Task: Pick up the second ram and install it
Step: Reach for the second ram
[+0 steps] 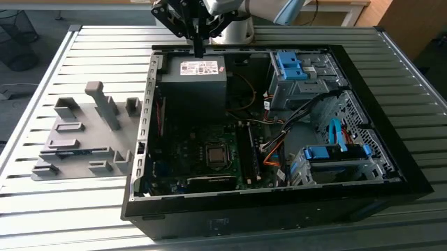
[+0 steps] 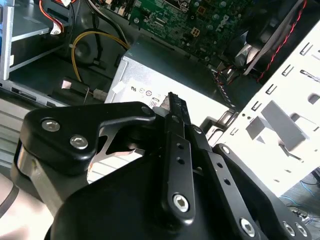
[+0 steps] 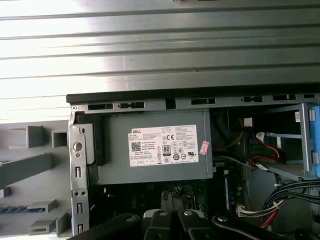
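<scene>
The second ram [image 1: 68, 152] is a thin blue-green strip lying flat in a slot of the grey fixture [image 1: 80, 112], on the exterior view's left of the open PC case [image 1: 279, 204]. The first wrist view shows the second ram [image 3: 22, 207] at the picture's edge. My gripper [image 1: 199, 50] hangs over the case's far rim, above the grey power supply [image 1: 196, 78], well away from the ram. In the second wrist view the gripper [image 2: 172, 102] has its black fingers pressed together with nothing between them.
Inside the case lie the motherboard [image 1: 202, 157] with long black slots [image 1: 248, 151], orange and black cables [image 1: 269, 149], and blue drive brackets [image 1: 290, 65]. Upright grey fixture posts [image 1: 104, 104] stand beside the case. All of it rests on a ribbed metal table [image 1: 63, 209].
</scene>
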Available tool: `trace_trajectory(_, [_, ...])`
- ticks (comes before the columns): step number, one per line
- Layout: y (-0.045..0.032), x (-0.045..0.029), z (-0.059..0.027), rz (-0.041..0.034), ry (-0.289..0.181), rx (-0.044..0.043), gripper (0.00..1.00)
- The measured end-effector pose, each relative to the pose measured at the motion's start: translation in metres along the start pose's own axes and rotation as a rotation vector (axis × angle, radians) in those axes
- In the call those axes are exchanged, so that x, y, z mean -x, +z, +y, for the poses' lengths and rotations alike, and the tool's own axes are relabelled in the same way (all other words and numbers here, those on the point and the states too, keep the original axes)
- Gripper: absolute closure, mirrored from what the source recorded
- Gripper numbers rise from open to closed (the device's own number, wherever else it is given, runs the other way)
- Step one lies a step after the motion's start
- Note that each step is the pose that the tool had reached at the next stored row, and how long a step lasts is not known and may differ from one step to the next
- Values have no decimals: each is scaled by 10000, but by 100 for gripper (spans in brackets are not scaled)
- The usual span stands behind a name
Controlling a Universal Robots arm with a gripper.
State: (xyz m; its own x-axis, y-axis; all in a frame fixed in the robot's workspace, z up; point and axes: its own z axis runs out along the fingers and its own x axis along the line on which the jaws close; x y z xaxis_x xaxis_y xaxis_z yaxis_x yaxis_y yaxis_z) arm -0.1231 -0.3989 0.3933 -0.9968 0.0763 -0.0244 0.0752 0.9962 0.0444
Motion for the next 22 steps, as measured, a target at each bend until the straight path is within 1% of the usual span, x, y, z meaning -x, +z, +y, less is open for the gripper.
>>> trace_trajectory(7, [0,-32,-3,0,-1,0,89])
trace_trajectory(15, [-1,-89,-7,0,0,0,89])
trace_trajectory(22, [-1,-95,-7,0,-1,0,89])
